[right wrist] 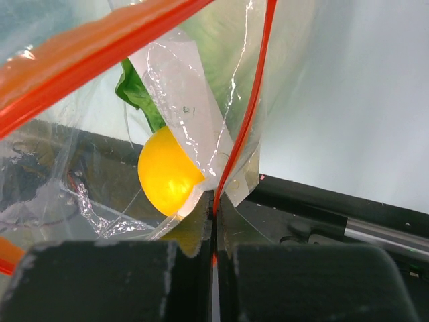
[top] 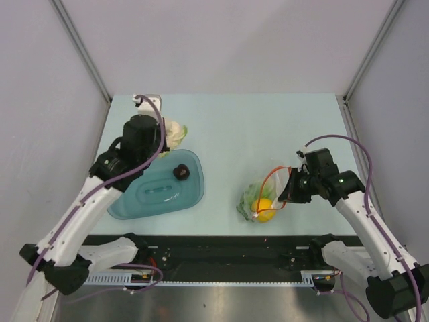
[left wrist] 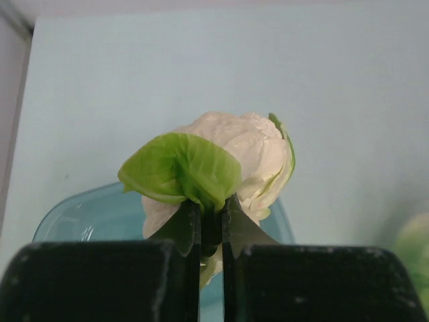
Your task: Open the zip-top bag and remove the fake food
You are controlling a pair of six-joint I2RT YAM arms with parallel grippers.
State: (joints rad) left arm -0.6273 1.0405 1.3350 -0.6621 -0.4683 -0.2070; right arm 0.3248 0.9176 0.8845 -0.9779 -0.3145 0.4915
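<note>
The cauliflower (left wrist: 236,146) is clamped by its green leaf in the left end effector (left wrist: 211,216), near the table's (top: 255,127) left edge. The zip-top bag (right wrist: 179,75), near the front edge, is pinched by the right end effector (right wrist: 214,201); a yellow fruit (right wrist: 167,171) is enclosed.

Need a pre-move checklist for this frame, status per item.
1. Hold: left gripper shut on cauliflower, ok.
2. Hold: right gripper shut on zip-top bag edge, ok.
3. Bag mouth open, red strips parted: ok.
4. Room in teal tray beside dark piece: ok.
5. Bag emptied: not ok; yellow fruit and lettuce inside.
6. Cauliflower directly over tray: cannot tell.
</note>
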